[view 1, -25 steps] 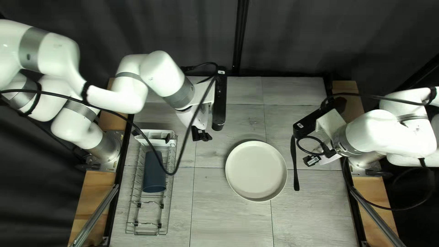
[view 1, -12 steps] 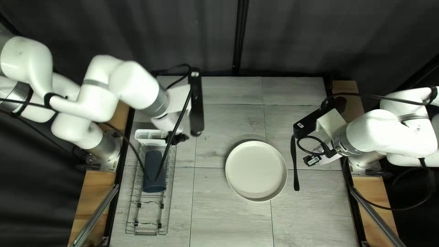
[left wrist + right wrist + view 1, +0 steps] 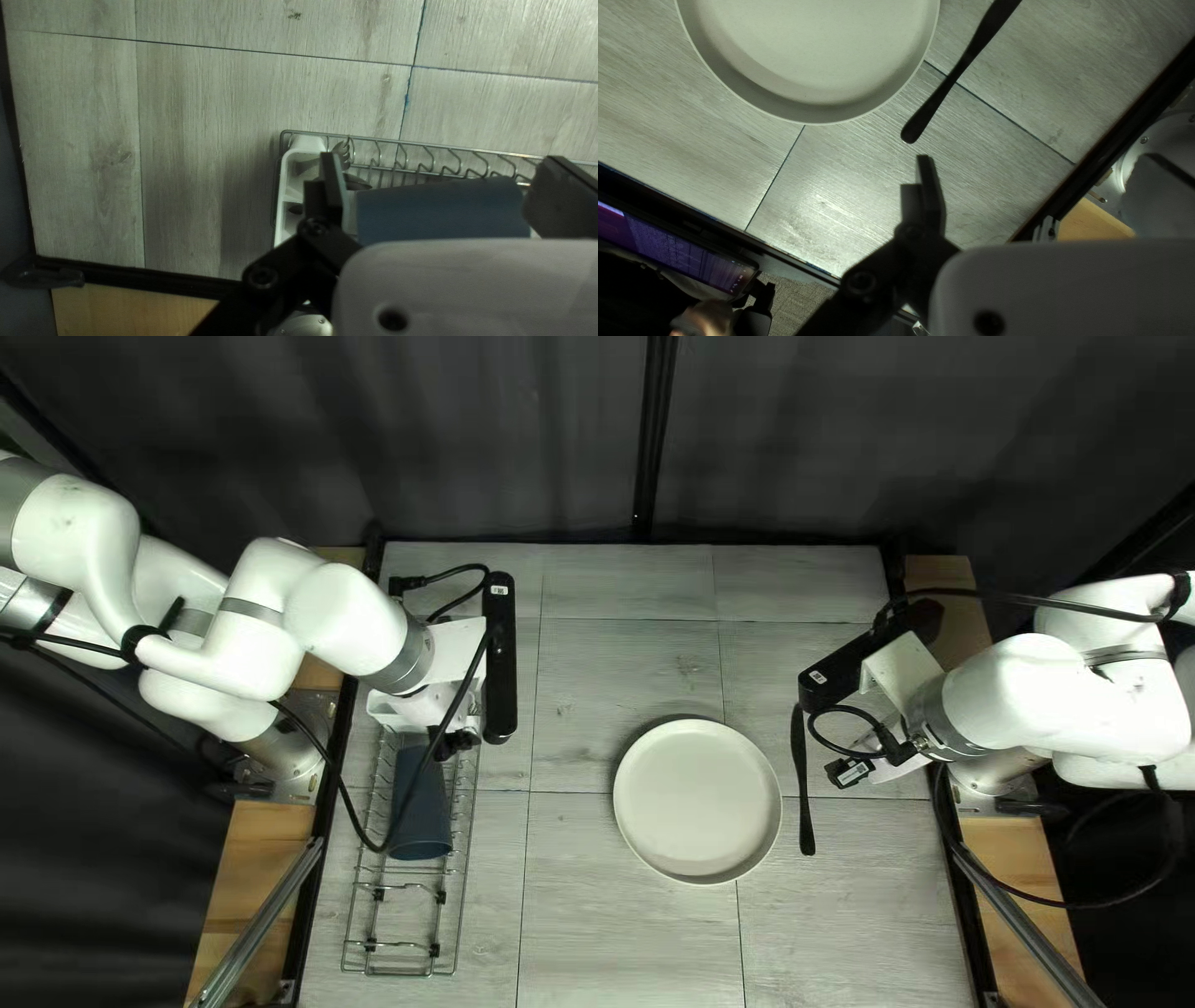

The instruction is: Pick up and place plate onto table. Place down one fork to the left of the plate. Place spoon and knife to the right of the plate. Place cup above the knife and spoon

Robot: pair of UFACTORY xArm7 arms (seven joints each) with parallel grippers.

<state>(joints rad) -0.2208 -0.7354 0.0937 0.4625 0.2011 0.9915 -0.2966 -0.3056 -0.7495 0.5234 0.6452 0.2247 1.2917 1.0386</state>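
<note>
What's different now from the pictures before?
My left gripper moved toward the table's left edge and a bit nearer the front, over to the dish rack. It didn't grab or drop anything. The plate, cup, dark utensil and right gripper stayed put.

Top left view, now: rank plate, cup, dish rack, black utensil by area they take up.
1. dish rack, partly covered
2. plate
3. cup
4. black utensil, a thin strip
</note>
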